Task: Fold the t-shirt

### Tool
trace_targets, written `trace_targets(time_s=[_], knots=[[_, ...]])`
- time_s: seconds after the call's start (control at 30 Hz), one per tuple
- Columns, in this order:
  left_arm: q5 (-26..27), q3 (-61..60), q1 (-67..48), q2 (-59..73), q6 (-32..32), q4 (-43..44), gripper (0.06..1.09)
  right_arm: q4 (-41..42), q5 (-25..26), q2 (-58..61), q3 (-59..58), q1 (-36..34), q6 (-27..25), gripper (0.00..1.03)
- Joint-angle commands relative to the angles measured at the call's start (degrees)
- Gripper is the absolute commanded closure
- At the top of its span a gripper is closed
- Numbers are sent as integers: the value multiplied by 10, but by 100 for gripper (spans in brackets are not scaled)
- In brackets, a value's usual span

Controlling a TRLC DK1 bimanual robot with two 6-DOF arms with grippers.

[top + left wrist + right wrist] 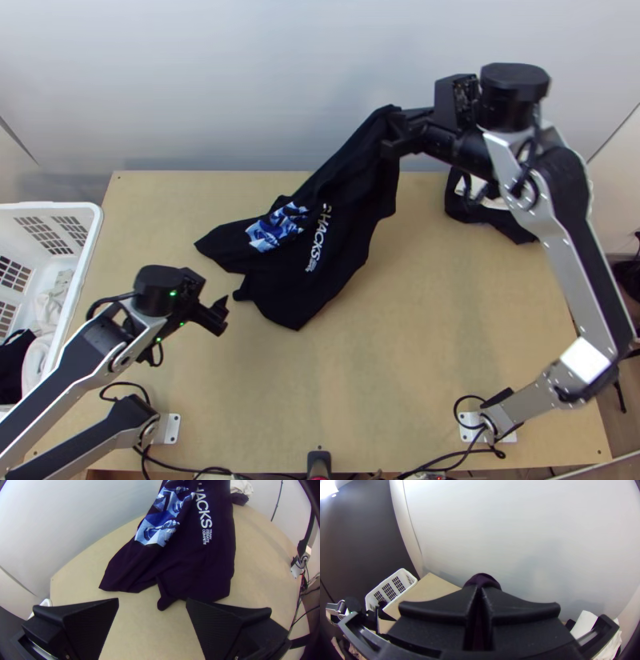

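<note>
The shirt (352, 228) hung slantwise over the table (448, 328), its upper end pinched high at the far side and its lower part draped down toward the near left, creased and not spread flat. It looked light and limp, soft enough to sag wherever nothing held it, and unlikely to slip so long as a good fold of fabric was caught. The right claw (479, 588) was clamped on that upper end, its fingers brought together over a bunch of cloth. The left claw (224, 316) waited with its fingers apart and nothing between them, just beside the lower end. A small nub (163, 604) of cloth poked out nearest to it (a sleeve end, perhaps, though that was hard to tell). The nub seemed handy, but a pointed outer corner (206, 242) probably offered the better hold for drawing the shirt out straight.
</note>
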Motion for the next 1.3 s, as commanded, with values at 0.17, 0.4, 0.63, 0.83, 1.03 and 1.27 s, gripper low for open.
trace_targets(time_s=[0.17, 0.4, 0.63, 0.83, 1.03, 1.27], knots=[[-11, 6, -36, 52, 10, 30, 10, 80, 0, 159, 14, -27, -29, 99], [-22, -23, -40, 50, 18, 42, 10, 80, 1, 162, 24, -28, -18, 99], [-30, -45, -42, 57, 34, 74, 10, 123, 10, 199, 42, -49, -20, 99], [-56, -31, -41, 60, 33, 91, 10, 222, 49, 299, 79, -49, -26, 99], [-75, -18, -4, 60, 26, 115, 10, 230, 52, 371, 69, -41, -5, 99], [-76, -38, 2, 60, 24, 122, 10, 227, 60, 430, 46, -39, -9, 88]])
